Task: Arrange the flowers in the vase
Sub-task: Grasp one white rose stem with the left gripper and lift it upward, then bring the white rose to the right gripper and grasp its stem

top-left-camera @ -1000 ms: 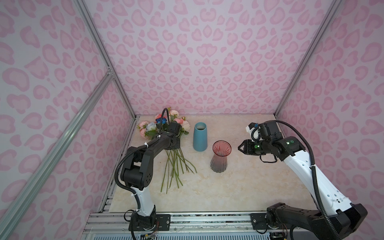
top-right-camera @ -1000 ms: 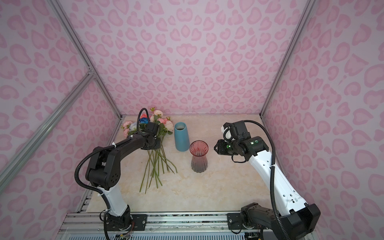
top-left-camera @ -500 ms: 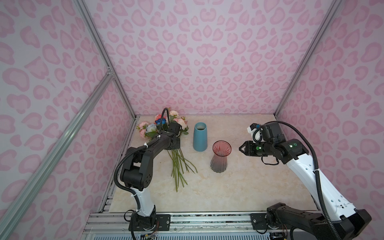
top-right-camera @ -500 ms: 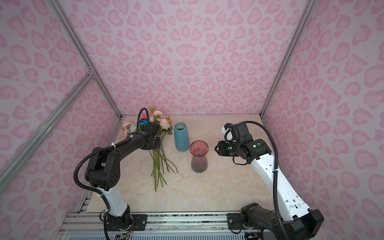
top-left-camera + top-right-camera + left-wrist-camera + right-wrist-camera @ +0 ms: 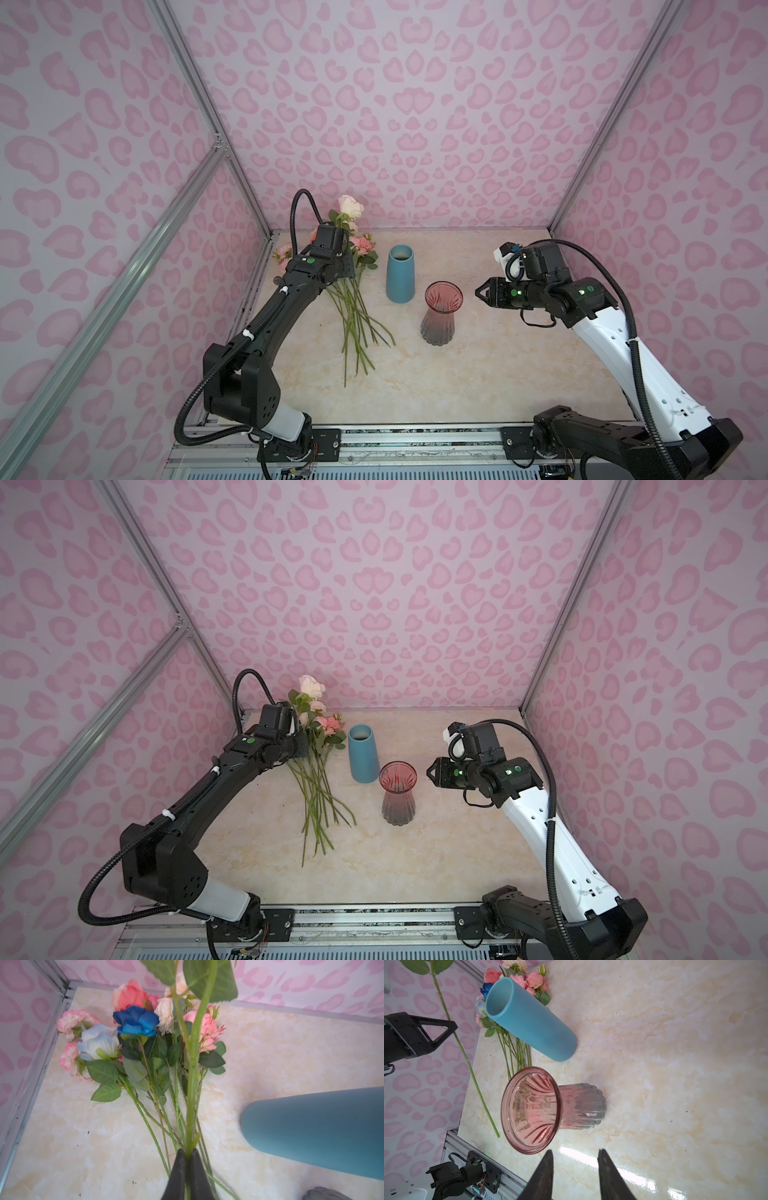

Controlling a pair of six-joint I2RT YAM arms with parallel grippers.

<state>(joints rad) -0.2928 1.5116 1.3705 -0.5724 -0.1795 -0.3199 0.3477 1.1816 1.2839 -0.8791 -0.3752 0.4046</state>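
The flowers (image 5: 136, 1020) lie in a bunch at the back left, blooms toward the corner and stems (image 5: 357, 324) fanned forward. My left gripper (image 5: 188, 1152) is shut on one green stem (image 5: 194, 1064). That stem's cream rose (image 5: 350, 206) stands raised above the bunch in both top views (image 5: 312, 685). A blue vase (image 5: 400, 274) and a pink ribbed glass vase (image 5: 440, 311) stand upright mid-table, both without flowers inside. My right gripper (image 5: 575, 1153) is open and holds nothing. It hovers just right of the pink vase's rim (image 5: 533, 1109).
The bunch sits in the corner formed by the left wall's metal rail (image 5: 31, 1076) and the pink patterned back wall (image 5: 415, 124). The blue vase (image 5: 311, 1130) stands close beside the held stem. Bare marble tabletop (image 5: 478, 374) stretches in front of the vases.
My left gripper has shut on a stem and lifted it, so the cream rose now stands higher than the bunch. The right gripper has barely moved.
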